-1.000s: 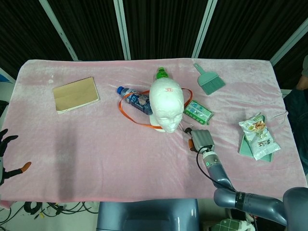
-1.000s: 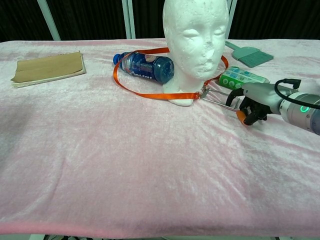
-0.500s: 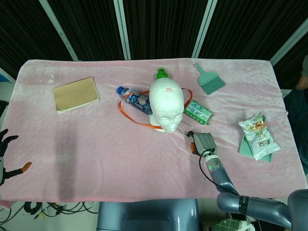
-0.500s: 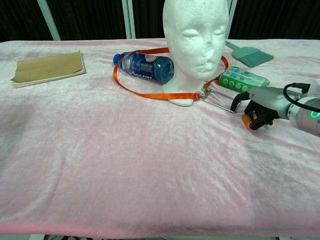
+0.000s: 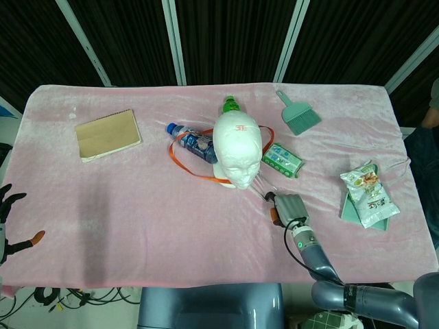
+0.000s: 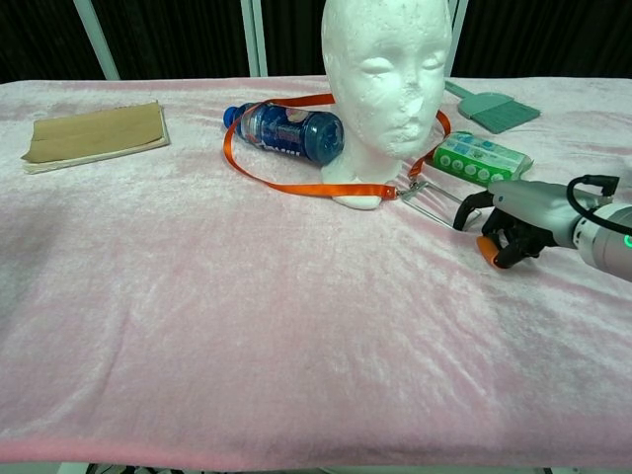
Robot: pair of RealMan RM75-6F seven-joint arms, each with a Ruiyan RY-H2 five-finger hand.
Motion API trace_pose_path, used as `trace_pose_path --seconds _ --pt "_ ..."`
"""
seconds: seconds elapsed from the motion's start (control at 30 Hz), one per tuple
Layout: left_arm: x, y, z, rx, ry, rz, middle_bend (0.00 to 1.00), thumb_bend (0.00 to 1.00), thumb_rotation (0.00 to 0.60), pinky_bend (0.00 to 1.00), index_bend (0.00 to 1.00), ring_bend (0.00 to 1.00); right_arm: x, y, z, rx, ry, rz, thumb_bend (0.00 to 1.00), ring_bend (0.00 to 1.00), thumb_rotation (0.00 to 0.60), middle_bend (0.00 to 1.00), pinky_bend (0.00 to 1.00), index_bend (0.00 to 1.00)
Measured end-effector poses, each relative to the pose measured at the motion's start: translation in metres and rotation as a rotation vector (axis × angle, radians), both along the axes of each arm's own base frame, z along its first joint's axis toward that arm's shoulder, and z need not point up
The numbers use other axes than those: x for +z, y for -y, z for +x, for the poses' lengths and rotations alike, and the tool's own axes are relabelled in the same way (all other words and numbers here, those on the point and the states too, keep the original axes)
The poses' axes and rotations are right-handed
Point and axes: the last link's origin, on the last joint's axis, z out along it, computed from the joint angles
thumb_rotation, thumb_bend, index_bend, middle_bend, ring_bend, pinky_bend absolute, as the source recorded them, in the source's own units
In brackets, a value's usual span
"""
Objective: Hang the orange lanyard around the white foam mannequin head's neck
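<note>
The white foam mannequin head [image 6: 387, 74] is ringed by the flat orange lanyard [image 6: 286, 184] on pink velvety cloth [image 6: 247, 326]. Nothing is gripped by the right hand [image 6: 509, 219], fingers curled; the left hand [image 5: 10, 223] is spread.

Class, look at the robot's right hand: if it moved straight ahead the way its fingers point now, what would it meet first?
Probably the clear badge holder clipped to the orange lanyard, lying just ahead of the right hand; beyond it, the white foam mannequin head. Depth is uncertain.

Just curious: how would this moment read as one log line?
lanyard: looped round mannequin head | right robot hand: beside badge holder | left robot hand: idle, table edge
</note>
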Motion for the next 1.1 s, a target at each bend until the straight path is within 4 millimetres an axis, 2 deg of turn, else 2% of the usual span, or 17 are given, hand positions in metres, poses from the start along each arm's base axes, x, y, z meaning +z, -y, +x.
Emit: trace_pose_path --seconds 0.47,1.0,1.1 --pt "0.0 0.0 0.0 0.0 -0.002 0.001 0.06 0.04 0.6 0.0 0.23 0.0 0.0 -0.014 0.008 0.017 0.019 0.012 0.61 0.75 0.6 0.71 0.65 0.58" --pt "-0.001 0.0 0.0 0.004 -0.008 -0.002 0.06 0.04 0.6 0.0 0.23 0.0 0.002 -0.025 0.002 0.018 0.017 0.013 0.6 0.75 0.6 0.69 0.65 0.58" --pt "0.0 0.0 0.0 0.002 -0.01 0.001 0.06 0.04 0.6 0.0 0.23 0.0 0.008 -0.025 0.006 0.031 0.031 -0.004 0.57 0.75 0.6 0.68 0.65 0.54"
